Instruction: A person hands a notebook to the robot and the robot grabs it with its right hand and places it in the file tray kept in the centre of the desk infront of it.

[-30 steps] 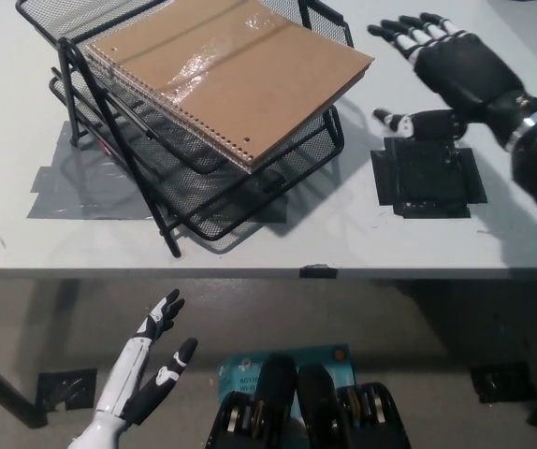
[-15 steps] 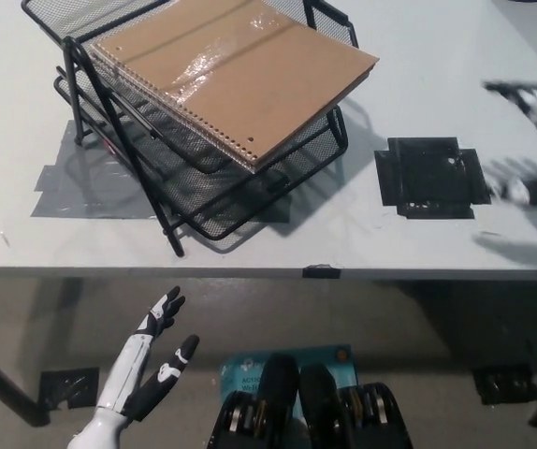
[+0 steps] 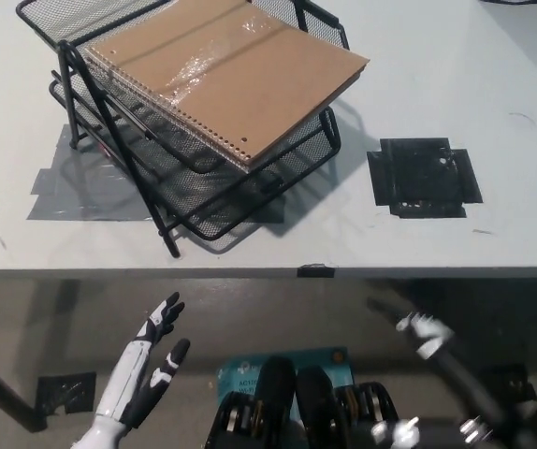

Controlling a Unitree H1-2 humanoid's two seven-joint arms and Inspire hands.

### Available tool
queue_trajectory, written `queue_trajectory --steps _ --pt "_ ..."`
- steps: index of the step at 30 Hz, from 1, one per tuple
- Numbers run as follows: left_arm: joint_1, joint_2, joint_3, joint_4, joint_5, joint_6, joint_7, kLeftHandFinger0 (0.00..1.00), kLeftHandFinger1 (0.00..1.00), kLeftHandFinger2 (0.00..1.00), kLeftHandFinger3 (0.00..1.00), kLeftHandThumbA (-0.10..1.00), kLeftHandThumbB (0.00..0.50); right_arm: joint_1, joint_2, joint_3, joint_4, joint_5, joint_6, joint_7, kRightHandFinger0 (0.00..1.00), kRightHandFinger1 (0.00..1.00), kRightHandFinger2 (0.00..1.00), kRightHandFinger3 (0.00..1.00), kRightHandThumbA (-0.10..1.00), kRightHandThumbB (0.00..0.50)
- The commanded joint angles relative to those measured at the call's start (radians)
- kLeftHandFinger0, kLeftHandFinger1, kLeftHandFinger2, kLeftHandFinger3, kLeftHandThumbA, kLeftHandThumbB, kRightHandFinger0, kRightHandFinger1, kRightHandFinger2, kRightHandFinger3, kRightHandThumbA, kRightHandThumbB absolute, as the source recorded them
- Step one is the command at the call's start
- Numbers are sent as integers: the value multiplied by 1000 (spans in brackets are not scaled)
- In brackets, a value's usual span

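A brown spiral notebook (image 3: 226,75) lies flat on the top tier of the black wire file tray (image 3: 287,170), one corner jutting past the tray's right rim. No hand touches it. My black right hand (image 3: 425,334) is a motion-blurred streak below the table's front edge at the lower right, far from the tray. Its state is hidden by the blur. My white left hand (image 3: 147,369) rests open at the lower left, under the table edge.
A square of black tape (image 3: 423,178) marks the white table (image 3: 493,234) to the right of the tray. Grey tape (image 3: 67,187) lies beneath the tray's left side. A blue label (image 3: 283,360) and a black tape patch (image 3: 63,388) are on the floor.
My right hand has left the table, swinging right and then down below the front edge. The notebook stays on the tray. The left hand has barely moved.
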Motion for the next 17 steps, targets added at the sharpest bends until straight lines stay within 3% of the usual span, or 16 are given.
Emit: queue_trajectory --steps 1,3,17 --pt "28 17 0 -59 -29 -74 -13 1000 1000 1000 1000 973 334 54 146 -64 126 -42 -100 -134 1000 1000 1000 1000 962 310" --pt "27 22 9 -54 -37 -74 -13 1000 1000 1000 1000 961 335 44 178 -75 174 -57 -95 -100 1000 1000 1000 1000 897 300" --pt "84 8 20 -42 -24 -118 14 1000 1000 1000 1000 959 310 80 186 -58 217 -126 -115 -27 1000 1000 1000 1000 815 258"
